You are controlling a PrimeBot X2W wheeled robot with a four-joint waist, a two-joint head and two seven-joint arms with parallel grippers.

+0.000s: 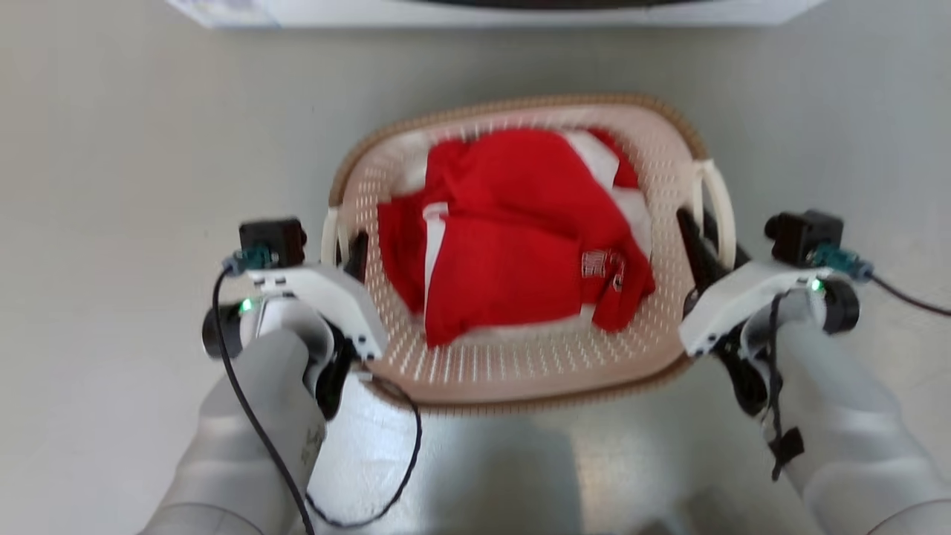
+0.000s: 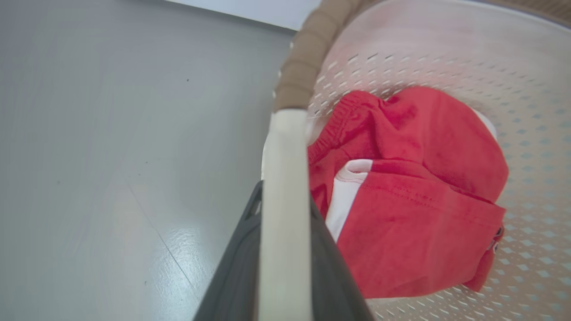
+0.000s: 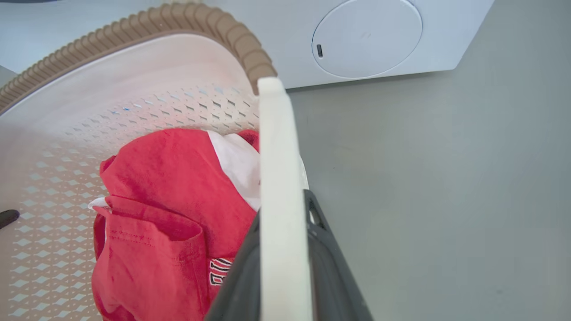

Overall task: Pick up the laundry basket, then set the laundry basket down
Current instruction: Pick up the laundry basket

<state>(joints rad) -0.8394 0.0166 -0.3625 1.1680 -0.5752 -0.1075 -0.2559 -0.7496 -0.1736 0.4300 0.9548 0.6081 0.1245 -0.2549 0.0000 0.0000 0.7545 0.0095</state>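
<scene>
Left of the laundry basket (image 1: 520, 375) first: the left gripper (image 1: 351, 251) reaches in from outside, its two dark fingers pinched together on the white left handle (image 1: 331, 236). The left wrist view confirms it. The pale strip of that handle (image 2: 285, 187) runs straight up between the fingers (image 2: 241, 267), with no gap on either side. Gripping the loop rather than the brown woven-look rim (image 2: 308, 53) makes sense, because the handle is thin enough to clamp and built to carry the load.

Inside the basket, a heap of red clothes (image 1: 520, 245) with white panels lies loose on the perforated bottom. That weight sits roughly mid-basket, so a level, two-sided lift suits it.

At the basket's right side, the right gripper (image 1: 702, 238) mirrors the left. It is clamped on the right handle (image 1: 719, 204), and the right wrist view shows that strip (image 3: 279, 178) squeezed between dark fingers (image 3: 330, 267).

The basket itself sits between the two arms over the grey floor (image 1: 111, 148), with the white washing machine (image 1: 520, 11) beyond its far rim. The head view is soft, so I cannot tell whether the base touches the floor or hangs just above it. My read is that both holds are set and the lift is the step in hand. The arms need to rise evenly, or the basket will tip and the clothes will slide.
</scene>
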